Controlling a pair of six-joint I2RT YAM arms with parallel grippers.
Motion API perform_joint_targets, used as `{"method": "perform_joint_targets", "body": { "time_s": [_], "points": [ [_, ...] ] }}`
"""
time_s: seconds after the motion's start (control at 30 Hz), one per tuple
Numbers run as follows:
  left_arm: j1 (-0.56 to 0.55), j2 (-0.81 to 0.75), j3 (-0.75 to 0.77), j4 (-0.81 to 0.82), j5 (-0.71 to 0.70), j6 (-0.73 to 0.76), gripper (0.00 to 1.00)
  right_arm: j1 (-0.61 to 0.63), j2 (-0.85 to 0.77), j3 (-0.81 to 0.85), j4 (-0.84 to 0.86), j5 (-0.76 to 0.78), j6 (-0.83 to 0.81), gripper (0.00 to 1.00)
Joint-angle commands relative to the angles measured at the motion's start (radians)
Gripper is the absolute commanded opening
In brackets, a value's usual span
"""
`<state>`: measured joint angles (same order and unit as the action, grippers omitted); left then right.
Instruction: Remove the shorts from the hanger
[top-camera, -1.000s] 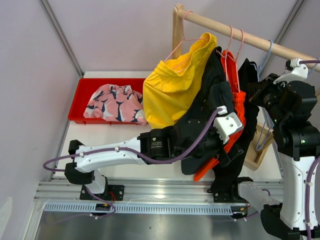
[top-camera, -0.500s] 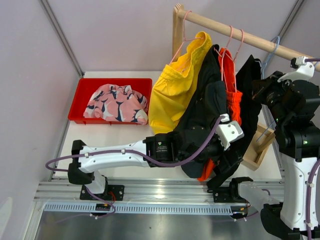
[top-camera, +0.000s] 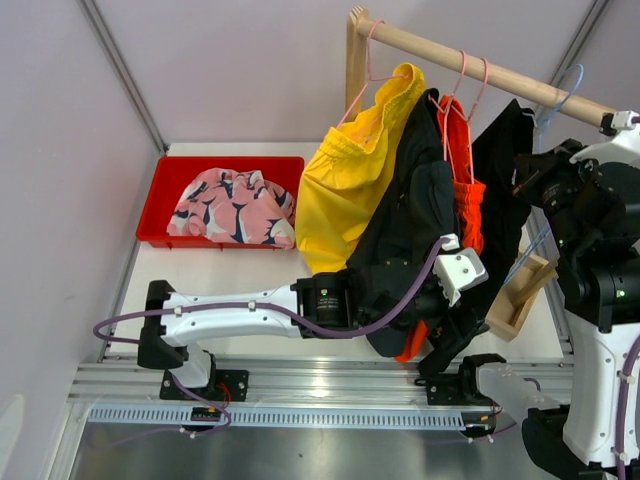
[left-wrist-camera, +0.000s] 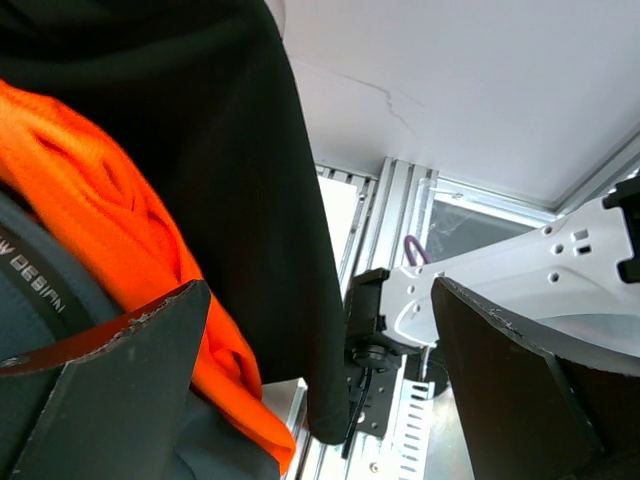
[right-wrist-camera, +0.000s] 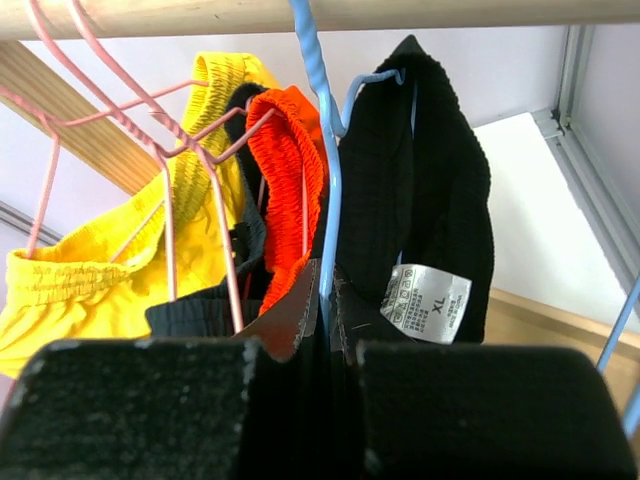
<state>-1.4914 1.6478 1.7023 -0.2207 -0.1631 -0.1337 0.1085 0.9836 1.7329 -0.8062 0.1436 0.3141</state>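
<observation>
Beneath the wooden rail (right-wrist-camera: 300, 15), a blue wire hanger (right-wrist-camera: 328, 200) is pinched by the right end effector (right-wrist-camera: 323, 310) — apparently steadying black fabric shorts (right-wrist-camera: 430, 170) near the wide-open left end effector (left-wrist-camera: 320, 290).

Left arm (top-camera: 230, 315): stretched low across to the right | left hand (left-wrist-camera: 320, 290): fingers spread wide apart | right arm (top-camera: 600, 290): standing tall at right edge | right hand (right-wrist-camera: 322, 285): fingers pinched together on blue hanger (right-wrist-camera: 327, 200)

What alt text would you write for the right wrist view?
The right end effector is shut on a blue hanger carrying black shorts with an XL label. Beside it, pink hangers on the wooden rail hold orange shorts and yellow shorts.
</observation>
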Motion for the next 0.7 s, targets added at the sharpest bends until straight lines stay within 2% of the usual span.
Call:
{"method": "perform_joint_targets", "body": {
  "time_s": [0.0,0.43,0.67],
  "points": [
    [-0.01,-0.046,-0.007,0.072,0.034,-0.027,0.99,0.0,-0.066,0.031,0.072,0.021,0.045,0.0],
    [-0.032,-0.003,0.033,0.106,0.051,-0.037,0.99,-0.004,-0.144,0.044,-0.082,-0.081,0.163,0.0],
    [-0.064,0.03,0.068,0.132,0.085,-0.055,0.98,-0.016,-0.177,0.034,-0.108,-0.107,0.19,0.0]
  ]
}}
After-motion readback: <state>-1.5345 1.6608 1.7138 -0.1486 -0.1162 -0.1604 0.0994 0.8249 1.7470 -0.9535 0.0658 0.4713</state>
